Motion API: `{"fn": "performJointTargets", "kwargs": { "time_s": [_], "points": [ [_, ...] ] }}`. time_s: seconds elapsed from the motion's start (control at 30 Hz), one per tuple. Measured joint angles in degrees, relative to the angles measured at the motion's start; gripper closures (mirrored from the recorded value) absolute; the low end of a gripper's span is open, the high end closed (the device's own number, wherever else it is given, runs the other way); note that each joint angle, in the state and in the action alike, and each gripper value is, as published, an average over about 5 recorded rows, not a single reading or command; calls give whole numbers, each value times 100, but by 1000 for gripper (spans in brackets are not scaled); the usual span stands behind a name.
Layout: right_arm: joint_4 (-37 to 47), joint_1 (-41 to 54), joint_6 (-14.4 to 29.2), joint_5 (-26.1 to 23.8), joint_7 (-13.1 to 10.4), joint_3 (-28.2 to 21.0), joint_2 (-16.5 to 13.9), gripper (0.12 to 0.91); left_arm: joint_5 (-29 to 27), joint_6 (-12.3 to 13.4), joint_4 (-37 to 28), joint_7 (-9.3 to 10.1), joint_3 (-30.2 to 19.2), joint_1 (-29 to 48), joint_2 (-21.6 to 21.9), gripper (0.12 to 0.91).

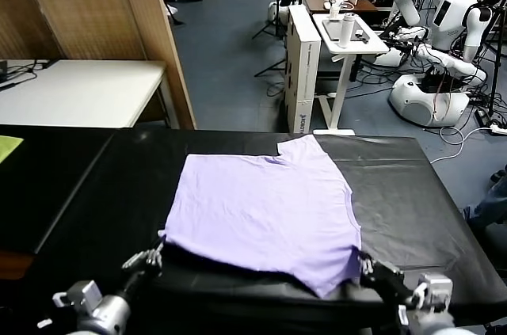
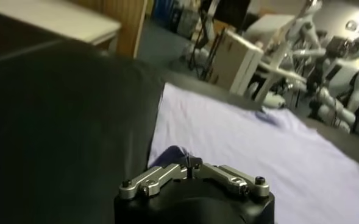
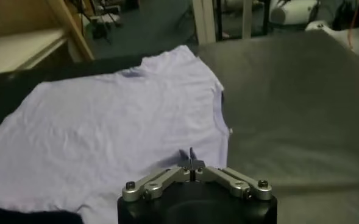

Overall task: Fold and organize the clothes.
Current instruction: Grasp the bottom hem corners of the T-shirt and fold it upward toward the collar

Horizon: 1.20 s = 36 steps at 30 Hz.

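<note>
The lavender T-shirt is held with its near edge up off the black table, with a sleeve pointing to the far side. My left gripper is at the shirt's near left corner. Its fingers are shut on a raised bit of the fabric edge, seen in the left wrist view. My right gripper is at the near right corner, shut on the shirt's edge. The shirt also shows in the left wrist view and in the right wrist view. The printed pattern is not visible.
A yellow-green cloth lies at the far left edge. A white table and a wooden partition stand behind on the left. A white cart and other robots stand behind on the right.
</note>
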<state>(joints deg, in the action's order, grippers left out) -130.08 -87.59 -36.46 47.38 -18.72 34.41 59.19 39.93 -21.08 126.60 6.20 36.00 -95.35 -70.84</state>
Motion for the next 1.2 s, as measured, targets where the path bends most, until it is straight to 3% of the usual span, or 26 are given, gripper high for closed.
{"fn": "performJointTargets", "kwargs": {
  "time_s": [0.53, 1.03, 1.13, 1.2],
  "points": [
    [1286, 1565, 39, -58, 22, -936, -176, 886, -321, -56, -865, -6, -404, 1028, 199, 880],
    [1698, 1873, 145, -207, 130, -1172, -105, 886, -386, -62, -1431, -67, -627, 1493, 569, 880],
    [1689, 1848, 143, -225, 190, -1135, -114, 838, -408, -61, -1495, -69, -668, 1557, 579, 880],
    [1651, 1807, 130, -240, 254, -1096, -138, 744, -430, -59, -1518, -74, -684, 1590, 578, 863]
  ]
}}
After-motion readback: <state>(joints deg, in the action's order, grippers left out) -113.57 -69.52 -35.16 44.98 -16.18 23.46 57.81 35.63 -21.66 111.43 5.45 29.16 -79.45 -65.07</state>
